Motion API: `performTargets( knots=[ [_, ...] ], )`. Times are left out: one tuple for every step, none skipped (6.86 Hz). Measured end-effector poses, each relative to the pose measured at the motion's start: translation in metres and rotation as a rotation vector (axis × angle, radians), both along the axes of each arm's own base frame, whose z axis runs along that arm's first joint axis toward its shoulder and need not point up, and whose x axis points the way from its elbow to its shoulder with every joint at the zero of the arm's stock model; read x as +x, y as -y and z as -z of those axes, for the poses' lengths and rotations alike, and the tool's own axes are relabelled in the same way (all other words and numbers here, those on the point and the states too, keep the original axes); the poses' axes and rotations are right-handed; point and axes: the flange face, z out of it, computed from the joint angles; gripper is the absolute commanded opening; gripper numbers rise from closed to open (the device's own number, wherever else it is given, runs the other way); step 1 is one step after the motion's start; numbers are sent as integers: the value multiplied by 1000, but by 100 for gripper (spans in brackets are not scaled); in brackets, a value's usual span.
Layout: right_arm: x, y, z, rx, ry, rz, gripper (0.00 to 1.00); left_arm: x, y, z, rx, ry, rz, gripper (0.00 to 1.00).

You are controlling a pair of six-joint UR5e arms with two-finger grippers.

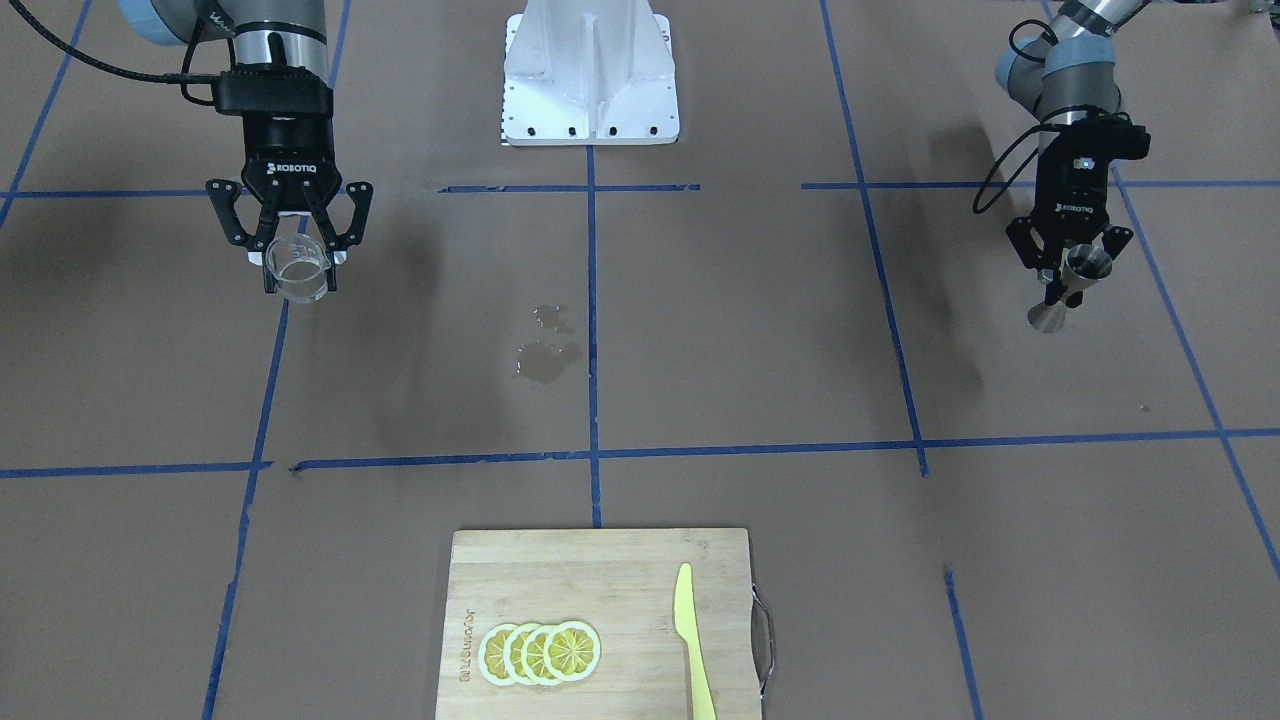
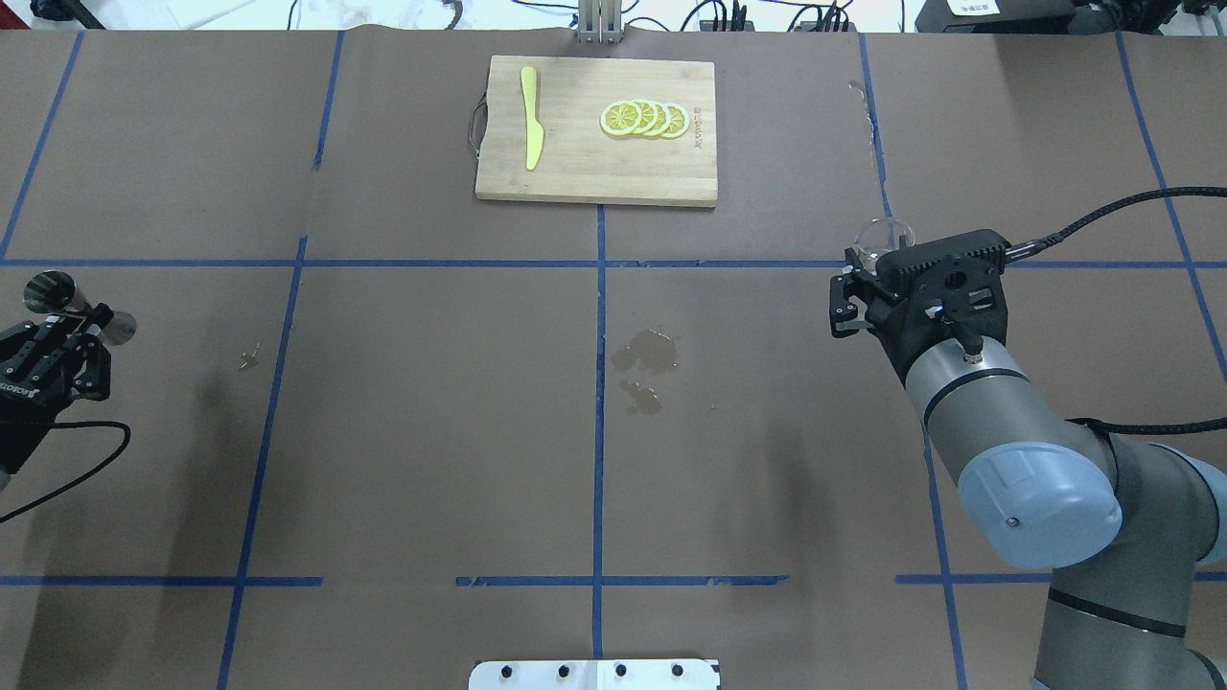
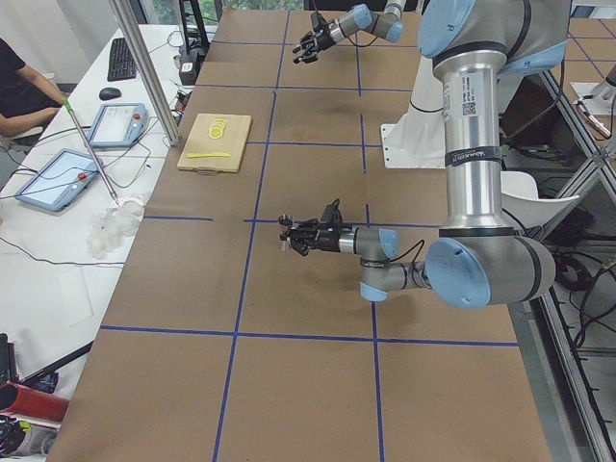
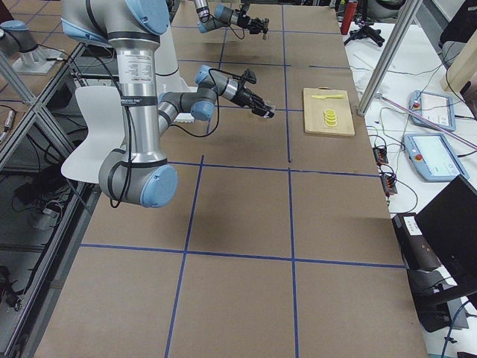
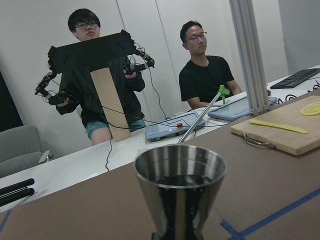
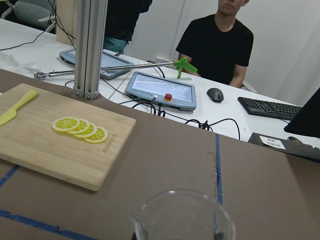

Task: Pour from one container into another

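Observation:
The clear glass measuring cup (image 1: 297, 268) hangs above the table with my right gripper (image 1: 298, 278) shut on it. In the overhead view only the cup's rim (image 2: 884, 236) shows past the right gripper (image 2: 868, 278); its mouth (image 6: 182, 217) fills the bottom of the right wrist view. Far across the table, my left gripper (image 1: 1066, 283) is shut on the waist of the steel jigger (image 1: 1087, 263), which is held tilted off the surface. The jigger (image 2: 50, 290) sits at the overhead view's left edge with the left gripper (image 2: 75, 321), and its upper cone (image 5: 180, 187) is close in the left wrist view.
A wet spill (image 1: 548, 360) marks the brown table near its centre (image 2: 647, 355). A wooden cutting board (image 1: 600, 570) with lemon slices (image 1: 540, 652) and a yellow knife (image 1: 692, 640) lies at the operators' edge. The white robot base (image 1: 590, 80) stands opposite. People sit beyond the table.

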Motion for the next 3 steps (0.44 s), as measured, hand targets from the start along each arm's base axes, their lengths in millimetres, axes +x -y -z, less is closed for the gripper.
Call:
performTargets(
  knots=[
    [-1, 0, -2, -1, -4, 0, 0, 0, -1, -8, -38, -79, 1, 0],
    [-3, 1, -4, -3, -9, 0, 0, -2, -1, -16, -63, -125, 22, 0],
    [-5, 2, -6, -5, -12, 1, 0, -4, -1, -20, -72, -140, 53, 0]
  ],
)
